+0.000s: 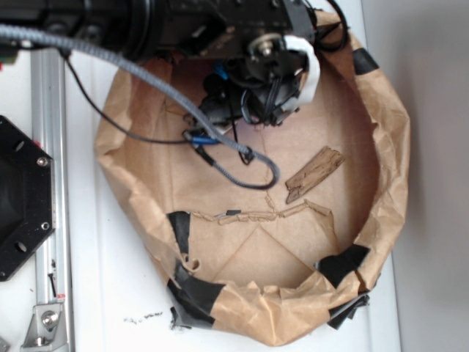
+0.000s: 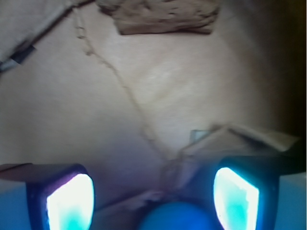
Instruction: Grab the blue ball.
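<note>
— Wrist view first, and we've got the blue ball (image 2: 176, 216) right at the bottom edge of the picture, a rounded teal dome sitting between the two glowing fingers (image 2: 70, 202).

— We see the same. The gripper (image 2: 153, 203) has its jaws spread wide, one pad on each side of the ball, and there's a clear gap between each pad and the ball's surface. Nothing is clamped.

— Only the top of the ball shows, so we can't say whether it's resting on the paper floor (image 2: 144, 86) or not.

— Fair call. Further ahead in that view, the brown wood chip (image 2: 163, 17) lies across the top of the frame, well apart from the fingers. A torn seam (image 2: 117, 79) in the paper runs diagonally from near the chip down toward the ball.

— Switching to the exterior view, we're looking down on a crumpled brown paper ring (image 1: 392, 147) patched with black tape (image 1: 344, 262). The arm (image 1: 220, 29) reaches in from the top, and its black body and cables cover the spot under the gripper.

— So the ball itself is hidden from us there. The wood chip (image 1: 314, 173) is plain to see on the paper floor, to the right and below the arm's head.

— And a grey braided cable (image 1: 154, 84) sweeps from the upper left down to the middle of the ring.
</note>
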{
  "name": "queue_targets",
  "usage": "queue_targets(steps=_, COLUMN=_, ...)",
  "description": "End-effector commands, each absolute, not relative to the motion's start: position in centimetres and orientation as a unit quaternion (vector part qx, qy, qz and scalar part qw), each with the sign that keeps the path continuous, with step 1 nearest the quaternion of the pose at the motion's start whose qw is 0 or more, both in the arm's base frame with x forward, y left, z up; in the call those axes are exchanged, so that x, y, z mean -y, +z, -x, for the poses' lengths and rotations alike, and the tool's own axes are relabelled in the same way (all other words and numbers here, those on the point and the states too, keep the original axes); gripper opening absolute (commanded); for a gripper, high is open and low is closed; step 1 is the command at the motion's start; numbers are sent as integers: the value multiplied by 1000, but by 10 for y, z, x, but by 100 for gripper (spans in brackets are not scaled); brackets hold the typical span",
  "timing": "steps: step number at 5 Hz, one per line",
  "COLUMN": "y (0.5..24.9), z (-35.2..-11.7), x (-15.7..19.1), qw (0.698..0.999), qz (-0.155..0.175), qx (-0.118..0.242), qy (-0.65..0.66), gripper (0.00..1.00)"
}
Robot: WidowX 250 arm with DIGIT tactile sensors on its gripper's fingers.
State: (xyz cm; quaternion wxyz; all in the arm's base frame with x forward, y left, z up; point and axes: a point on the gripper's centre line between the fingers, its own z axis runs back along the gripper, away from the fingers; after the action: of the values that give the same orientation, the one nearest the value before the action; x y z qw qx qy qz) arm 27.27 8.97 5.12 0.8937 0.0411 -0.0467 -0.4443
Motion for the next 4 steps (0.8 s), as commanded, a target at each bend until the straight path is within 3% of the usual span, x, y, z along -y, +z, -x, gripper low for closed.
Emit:
queue_targets(steps=1, y=66, z=-288, x=-96, qw=877, qz=-96, qx=53, qy=-468, gripper=100)
queue_targets(steps=2, y=67, z=-285, x=-101, qw=876, qz=-136, qx=39, qy=-461, gripper=100)
queue_targets(steps=4, y=98, z=-287, x=-106, qw=882, qz=-151, qx=69, qy=-441, gripper=100)
